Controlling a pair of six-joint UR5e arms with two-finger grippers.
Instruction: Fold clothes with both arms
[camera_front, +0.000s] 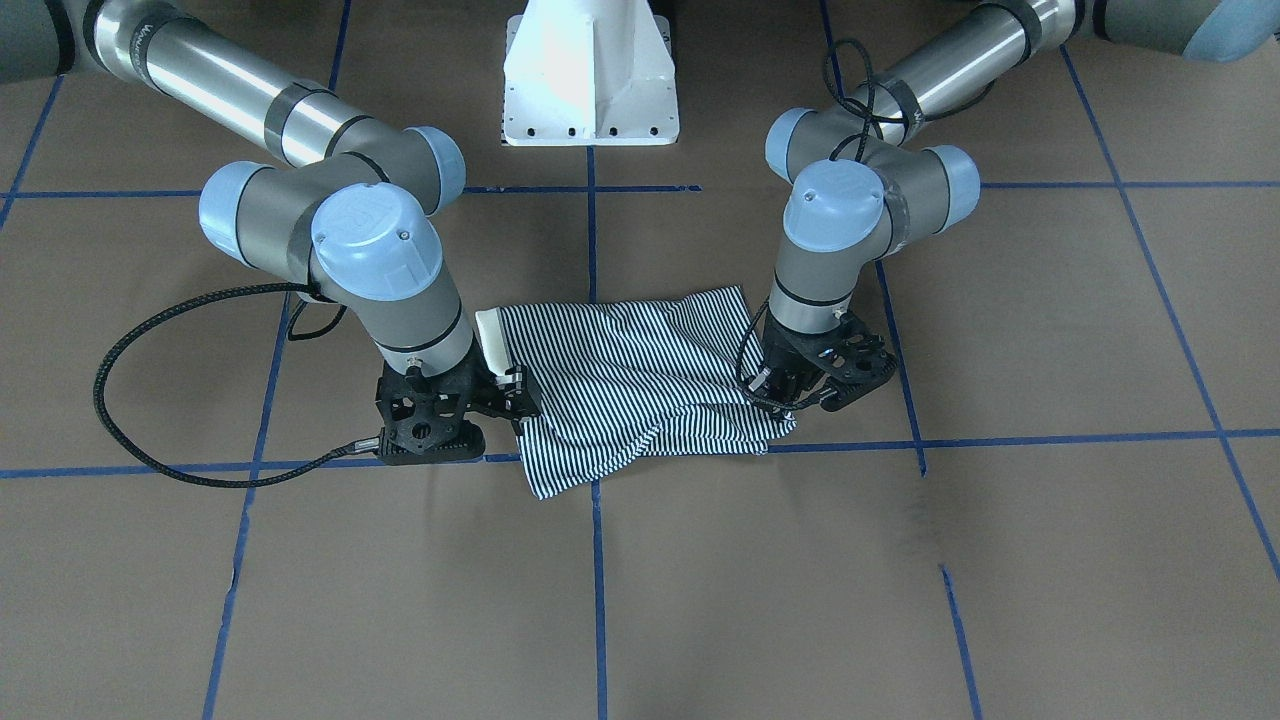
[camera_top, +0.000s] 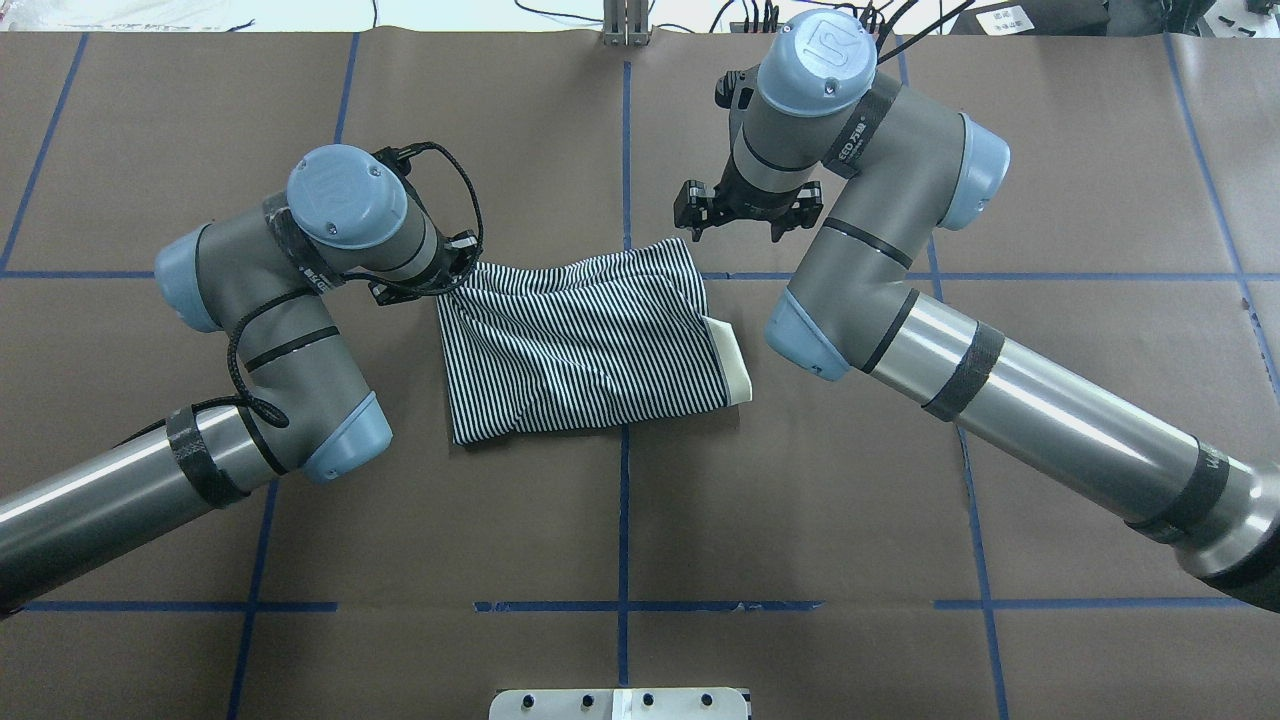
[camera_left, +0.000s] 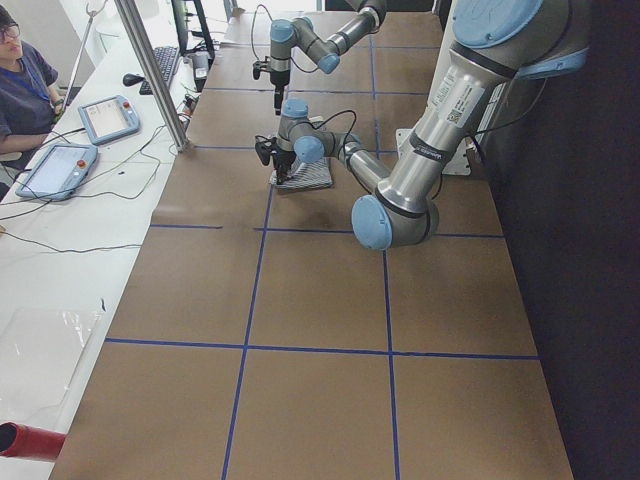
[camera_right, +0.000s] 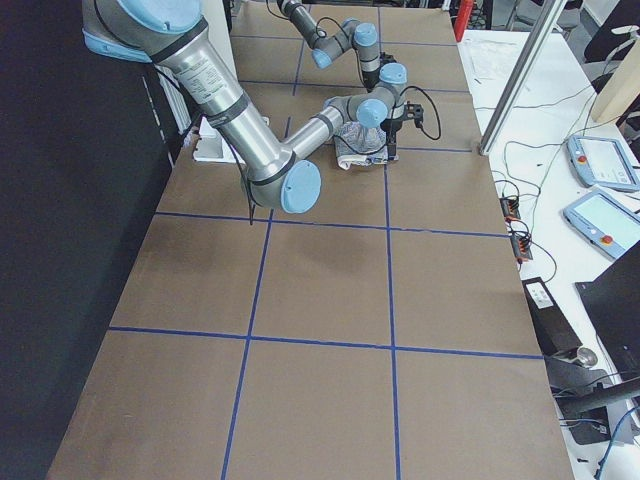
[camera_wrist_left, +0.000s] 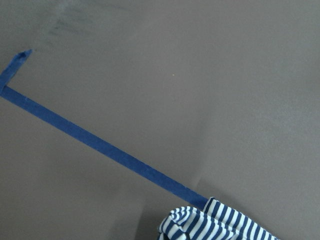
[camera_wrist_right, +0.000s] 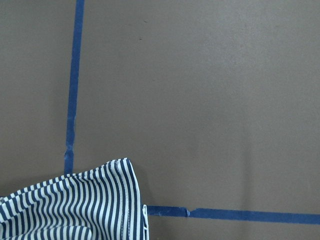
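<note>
Lying folded and rumpled, striped polo shirt (camera_top: 585, 340) shows cream collar (camera_top: 737, 367).

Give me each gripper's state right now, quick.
Left gripper: looks closed on a corner of the striped shirt.
Right gripper: open, holding nothing, just off the shirt's edge.

Polo shirt (camera_top: 585, 340) lies mid-tabletop (camera_top: 900, 500), a touch toward the operators' edge. Left gripper (camera_top: 430, 285) is right at its far left corner. Right gripper (camera_top: 745, 215) sits just beyond its far right corner. Pedestal base (camera_top: 620, 703) stands centred at the robot's edge.
</note>
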